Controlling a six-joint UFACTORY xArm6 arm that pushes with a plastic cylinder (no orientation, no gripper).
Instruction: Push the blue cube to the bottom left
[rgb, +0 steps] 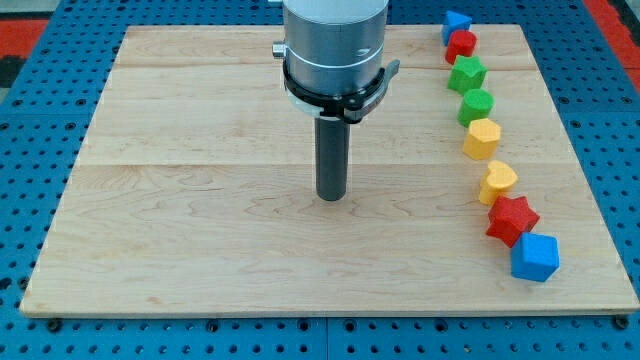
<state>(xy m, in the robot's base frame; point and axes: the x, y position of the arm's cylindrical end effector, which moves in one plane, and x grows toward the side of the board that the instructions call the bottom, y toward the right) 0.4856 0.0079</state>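
The blue cube (534, 257) sits at the lower right of the wooden board (200, 220), last in a curved line of blocks along the view's right side. It touches a red star (511, 219) just above and left of it. My tip (331, 196) is near the board's middle, far to the left of the blue cube and a little above it. The tip touches no block.
Above the red star, going up the right side: a yellow heart (496, 182), a yellow hexagon (481, 138), a green block (476, 105), a green star-like block (466, 73), a red cylinder (461, 44) and a small blue block (456, 23). Blue pegboard surrounds the board.
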